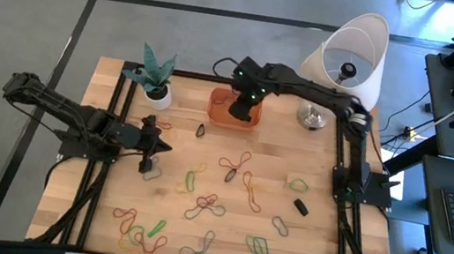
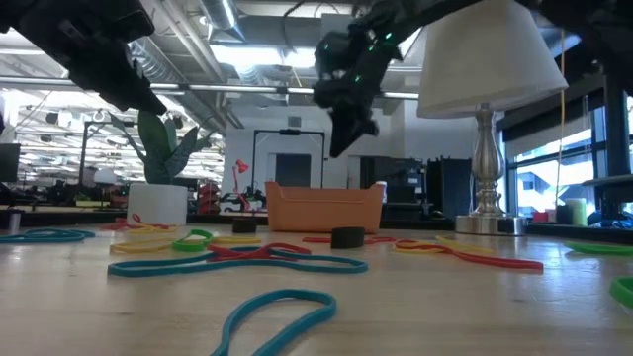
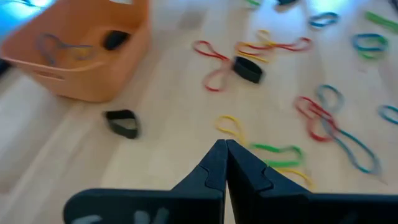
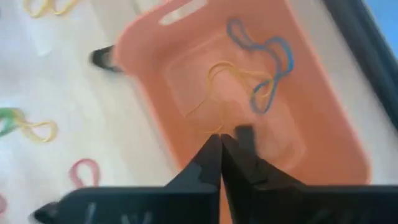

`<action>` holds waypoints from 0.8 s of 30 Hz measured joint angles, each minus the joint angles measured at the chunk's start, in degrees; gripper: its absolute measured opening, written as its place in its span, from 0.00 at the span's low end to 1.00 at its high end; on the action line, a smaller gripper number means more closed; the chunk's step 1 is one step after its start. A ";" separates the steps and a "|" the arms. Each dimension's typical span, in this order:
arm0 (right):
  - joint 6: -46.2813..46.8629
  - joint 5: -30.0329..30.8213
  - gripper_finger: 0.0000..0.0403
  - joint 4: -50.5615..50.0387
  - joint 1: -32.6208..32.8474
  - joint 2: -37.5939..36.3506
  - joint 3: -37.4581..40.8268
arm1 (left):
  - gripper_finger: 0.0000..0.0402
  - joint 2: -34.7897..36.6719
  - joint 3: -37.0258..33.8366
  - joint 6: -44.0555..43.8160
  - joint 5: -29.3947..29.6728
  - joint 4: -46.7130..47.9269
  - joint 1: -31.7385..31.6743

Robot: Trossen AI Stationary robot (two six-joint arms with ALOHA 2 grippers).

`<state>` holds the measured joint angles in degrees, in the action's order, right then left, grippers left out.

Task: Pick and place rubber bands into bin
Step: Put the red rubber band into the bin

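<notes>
The orange bin (image 1: 214, 108) (image 2: 324, 208) stands at the table's far middle. Inside it lie a blue rubber band (image 4: 267, 56), a yellow one (image 4: 231, 73) and a black one (image 4: 246, 133). My right gripper (image 1: 244, 105) (image 4: 221, 138) hangs shut above the bin's inside, with nothing between its fingers. Several coloured rubber bands (image 1: 205, 206) (image 3: 329, 121) lie flat and scattered over the table's middle and near part. A black band (image 1: 201, 130) (image 3: 122, 122) lies just near of the bin. My left gripper (image 1: 162, 146) (image 3: 225, 144) waits shut above the table's left part.
A white plant pot (image 1: 157, 95) stands left of the bin. A lamp with a white shade (image 1: 347, 64) (image 2: 485, 59) stands on its right, at the far right corner. A small black block (image 1: 300, 207) lies right of the middle. Bare wood lies between bin and bands.
</notes>
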<state>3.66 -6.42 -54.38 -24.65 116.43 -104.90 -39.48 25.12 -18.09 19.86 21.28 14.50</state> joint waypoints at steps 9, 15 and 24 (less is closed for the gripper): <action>17.39 5.46 0.01 19.64 11.41 -23.84 31.09 | 0.00 -0.04 0.00 1.32 -4.33 -0.06 0.00; 30.96 16.63 0.01 30.54 26.07 -40.05 51.01 | 0.00 -2.70 2.59 5.56 -9.64 0.75 0.30; 39.59 27.80 0.01 30.74 43.77 -53.47 64.41 | 0.00 -21.47 18.44 5.45 -8.11 9.85 5.90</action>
<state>43.24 21.39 -23.64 19.12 62.96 -40.49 -60.95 43.57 -12.64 11.75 31.13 20.41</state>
